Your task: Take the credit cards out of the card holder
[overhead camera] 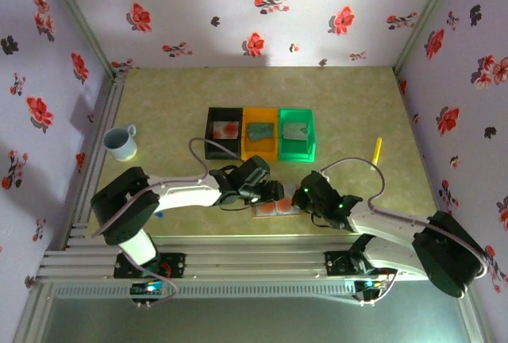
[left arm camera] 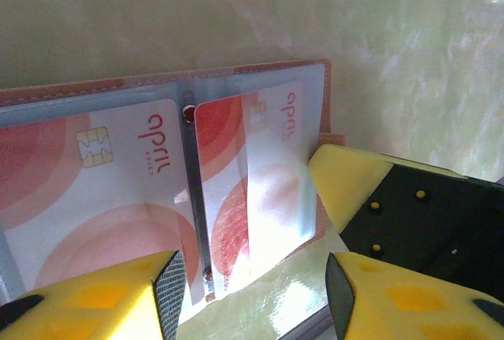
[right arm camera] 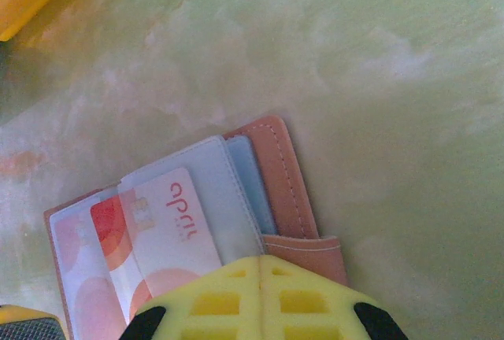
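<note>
The card holder (overhead camera: 275,209) lies open on the table between my two grippers, pinkish-tan outside (right arm camera: 276,168) with clear sleeves inside. One credit card (left arm camera: 102,190) sits in the left sleeve. A second card (left arm camera: 236,175) sits askew in the right sleeve (right arm camera: 169,222), its left edge poking out. My left gripper (left arm camera: 252,299) is open, its yellow fingers (left arm camera: 118,297) either side of that left edge, not closed on it. My right gripper (right arm camera: 260,297) is shut, its tips pressed on the holder's near right edge; it also appears in the left wrist view (left arm camera: 346,182).
Black bin (overhead camera: 209,133), orange bin (overhead camera: 275,133) and green bin (overhead camera: 310,133) stand in a row behind the holder; the black one holds a pale card with a red blotch. A blue cup (overhead camera: 121,143) stands at the left, a yellow stick (overhead camera: 378,149) at the right.
</note>
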Controlling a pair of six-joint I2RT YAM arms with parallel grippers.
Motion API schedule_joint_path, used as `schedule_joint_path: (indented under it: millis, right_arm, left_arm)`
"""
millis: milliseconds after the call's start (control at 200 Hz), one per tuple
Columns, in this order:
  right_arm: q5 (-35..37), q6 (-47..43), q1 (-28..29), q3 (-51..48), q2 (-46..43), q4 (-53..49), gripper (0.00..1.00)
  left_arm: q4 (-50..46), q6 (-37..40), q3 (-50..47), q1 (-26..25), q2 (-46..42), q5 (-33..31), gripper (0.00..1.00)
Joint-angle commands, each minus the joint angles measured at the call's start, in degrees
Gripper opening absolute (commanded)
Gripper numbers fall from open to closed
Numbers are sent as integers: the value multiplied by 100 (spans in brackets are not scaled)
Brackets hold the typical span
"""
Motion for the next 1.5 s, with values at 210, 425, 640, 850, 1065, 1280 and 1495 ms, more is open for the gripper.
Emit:
schedule_joint_path:
  millis: [210, 425, 640, 850, 1065, 1280, 1495]
  right_arm:
    - [141, 88, -48, -312, -155, -180, 0]
    - [141, 126, -45, -405, -254, -187, 0]
    - [115, 127, -46, -441, -212, -122, 0]
    - [62, 129, -47, -436, -114, -42, 0]
    - [53, 131, -48, -436, -131, -50, 0]
    - [71, 144, -45, -470, -201, -85, 0]
    - [62, 154, -47, -471, -206, -89, 0]
  left_arm:
    - [82, -60, 246, -35, 220, 77, 52]
    - [102, -52, 254, -29, 354, 68, 51]
    - [164, -69, 312, -35, 501, 59, 51]
    - [190, -61, 403, -29, 567, 50, 48]
    - [151, -8, 476, -30, 741, 41, 47]
    - [19, 84, 479, -36, 755, -85, 47]
    - [-45, 132, 522, -40, 804, -143, 47]
